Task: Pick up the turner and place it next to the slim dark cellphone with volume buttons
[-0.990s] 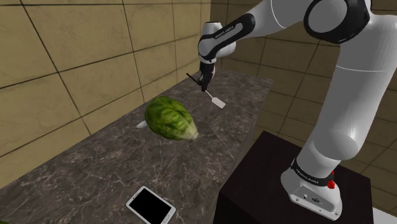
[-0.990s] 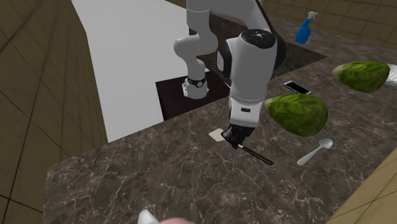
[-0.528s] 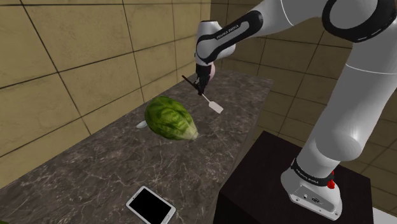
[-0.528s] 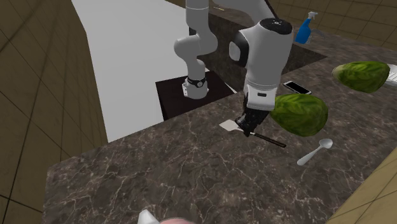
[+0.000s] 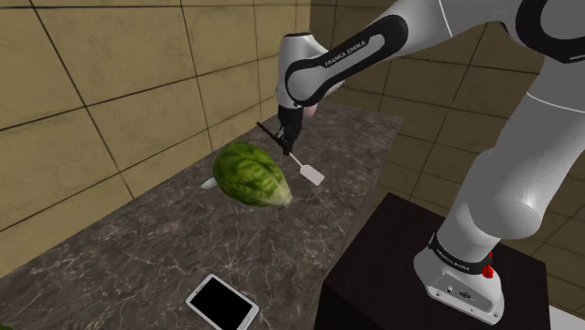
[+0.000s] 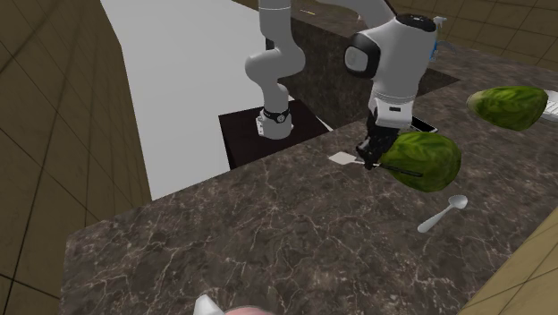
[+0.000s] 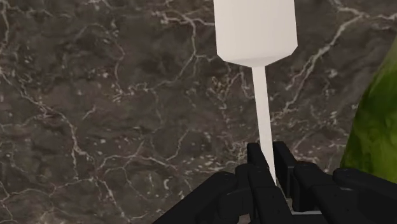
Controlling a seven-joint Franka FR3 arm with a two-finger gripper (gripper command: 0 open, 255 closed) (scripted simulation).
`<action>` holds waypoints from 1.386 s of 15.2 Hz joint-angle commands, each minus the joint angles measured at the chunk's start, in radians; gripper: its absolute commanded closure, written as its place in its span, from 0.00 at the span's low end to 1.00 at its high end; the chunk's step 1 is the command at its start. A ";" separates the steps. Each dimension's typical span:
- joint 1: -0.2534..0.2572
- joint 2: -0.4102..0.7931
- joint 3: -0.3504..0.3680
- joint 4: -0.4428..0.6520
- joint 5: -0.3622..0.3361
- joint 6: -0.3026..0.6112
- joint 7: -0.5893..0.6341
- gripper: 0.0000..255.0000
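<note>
My black gripper (image 5: 285, 141) is shut on the turner (image 5: 302, 167), which has a white flat blade, a thin white neck and a dark handle. I carry it above the dark marble counter (image 5: 141, 253), beside a green melon (image 5: 248, 174). In the wrist view the fingers (image 7: 257, 167) clasp the white neck of the turner (image 7: 256, 28), blade pointing away. Across the counter the gripper (image 6: 370, 159) holds the turner (image 6: 342, 158) right in front of the melon (image 6: 420, 159). A dark cellphone with a pale rim (image 5: 221, 303) lies at the counter's near end; the same cellphone (image 6: 418, 123) shows behind the melon.
A white spoon (image 6: 443, 215) lies on the counter past the melon. A second green melon (image 6: 507, 106) and a blue spray bottle (image 6: 427, 40) stand farther off. My dark stand (image 5: 412, 272) adjoins the counter's edge. Tiled walls border the counter.
The arm has carried the turner along the counter toward the melon and the cellphone end, lower and to the left in the shoulder view. The grip stayed shut.
</note>
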State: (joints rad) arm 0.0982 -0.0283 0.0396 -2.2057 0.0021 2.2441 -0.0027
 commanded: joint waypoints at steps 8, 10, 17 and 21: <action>0.106 -0.047 0.117 -0.059 -0.005 0.011 0.227 1.00; 0.129 -0.048 0.145 -0.058 -0.007 0.009 0.279 1.00; 0.211 -0.018 0.240 -0.021 -0.022 -0.002 0.467 1.00; 0.237 0.009 0.273 -0.003 -0.035 0.004 0.532 1.00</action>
State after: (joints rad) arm 0.3313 -0.0492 0.3071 -2.2077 -0.0298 2.2469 0.5167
